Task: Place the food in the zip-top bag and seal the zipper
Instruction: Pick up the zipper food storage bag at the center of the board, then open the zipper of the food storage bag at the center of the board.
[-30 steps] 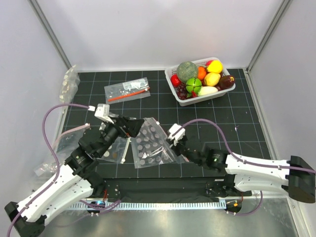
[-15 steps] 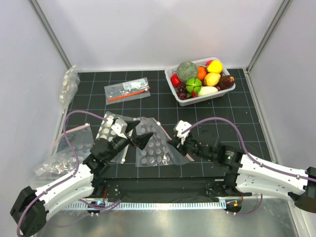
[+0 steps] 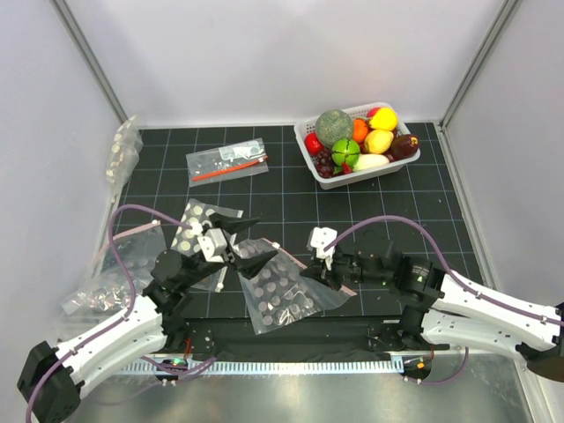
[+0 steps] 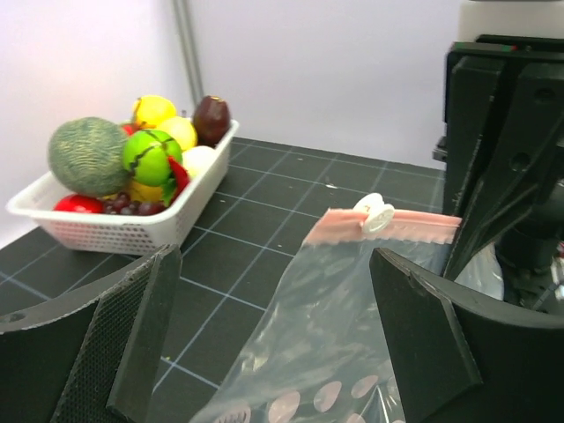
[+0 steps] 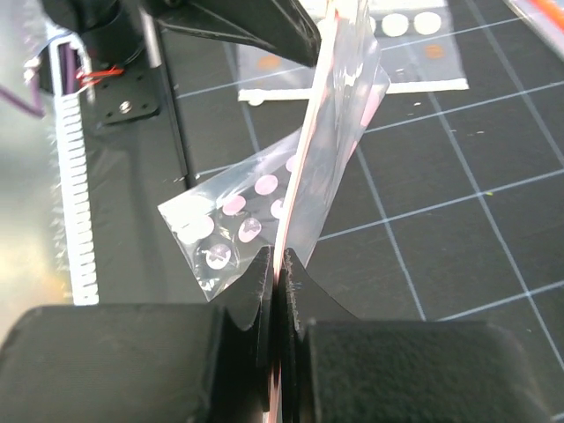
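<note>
**Top, left-wrist and right-wrist views at one instant.** The right gripper has its jaws pressed fully together on the zipper, the pink strip along the mouth of the bag. In the right-wrist view the strip runs edge-on straight out from the pinch, and the dotted clear film spreads to its left. The pinch holds the mouth edge up off the mat. Whether the bag's lower corner touches the mat cannot be told. A small white slider sits on the upper edge of the zipper.

The left gripper stands just beside the bag on its left, jaws spread wide and holding nothing. In the left-wrist view its fingers frame the bag. The film is apart from one finger, and its edge is hidden behind the other. The two grippers face each other across the bag, near the front middle of the mat.

The food lies heaped in a white basket at the far right corner, well apart from the bag. A lemon and a dull green melon show plainly in the heap.

Also on the mat are a second dotted bag, just beyond the left gripper, and a red-stick bag further back.
</note>
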